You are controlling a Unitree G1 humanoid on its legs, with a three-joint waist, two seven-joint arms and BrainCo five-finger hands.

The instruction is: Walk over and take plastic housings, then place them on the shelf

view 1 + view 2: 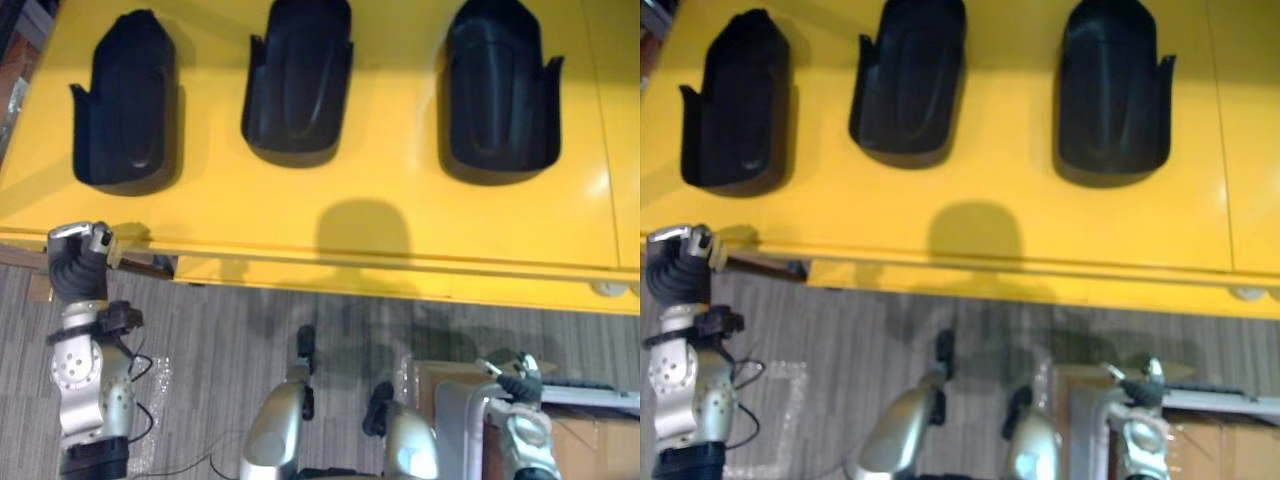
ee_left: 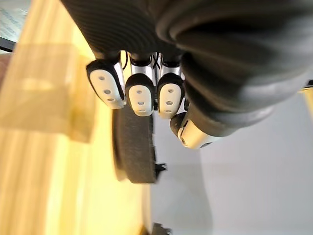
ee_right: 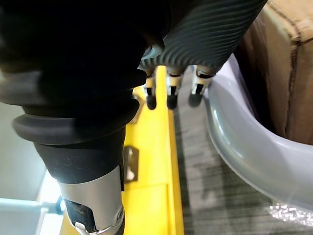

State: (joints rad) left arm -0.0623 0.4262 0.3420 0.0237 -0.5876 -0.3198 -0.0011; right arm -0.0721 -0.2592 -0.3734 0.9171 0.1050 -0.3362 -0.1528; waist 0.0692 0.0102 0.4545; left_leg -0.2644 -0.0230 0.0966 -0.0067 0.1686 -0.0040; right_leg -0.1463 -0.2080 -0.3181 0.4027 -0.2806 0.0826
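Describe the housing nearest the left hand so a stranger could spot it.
The yellow table holds three black housings in a row. The left housing is the end one just beyond the left hand, with both neighbours to its right.

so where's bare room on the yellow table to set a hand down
Widest: the front strip of the yellow table, between the housings and its near edge. Narrower lanes run between left housing, middle housing and right housing. Crowded only at the front left edge, by the left hand.

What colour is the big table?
Bright yellow; the table shows best in the left eye view.
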